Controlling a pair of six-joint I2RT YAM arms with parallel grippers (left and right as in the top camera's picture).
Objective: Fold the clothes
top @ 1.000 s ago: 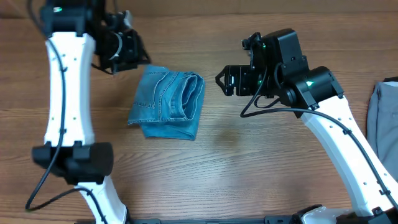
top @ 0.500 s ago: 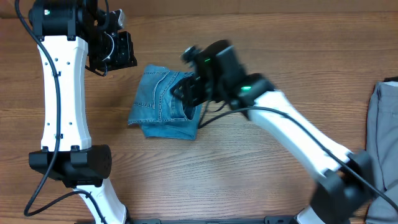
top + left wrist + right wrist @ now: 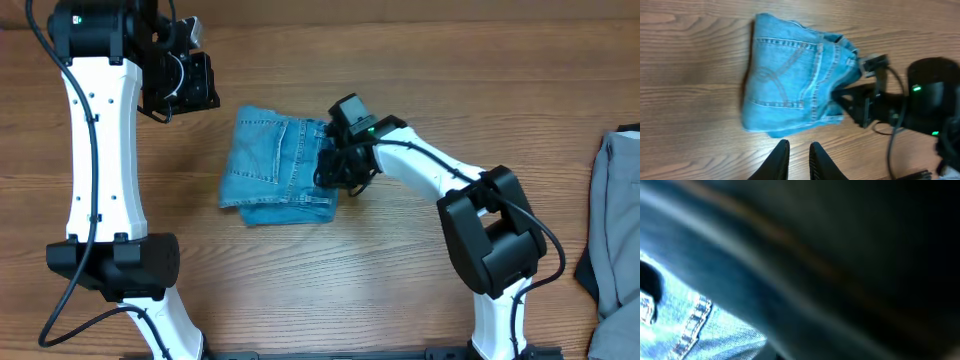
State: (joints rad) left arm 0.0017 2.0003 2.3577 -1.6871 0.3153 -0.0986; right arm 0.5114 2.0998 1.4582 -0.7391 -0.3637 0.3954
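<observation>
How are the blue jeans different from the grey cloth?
The jeans are blue denim; the grey garment is plain grey. The jeans sit folded mid-table; the grey garment lies at the right edge, partly out of frame. The right gripper is at the jeans; nothing touches the grey garment. Both lie on the wooden table.

You get even, bright light overhead; faint shadows sit beside the arms (image 3: 100, 150) on the table (image 3: 400, 290). Your right wrist view is dark, smeared, out of focus; only jeans (image 3: 715, 335) stitching reads.
</observation>
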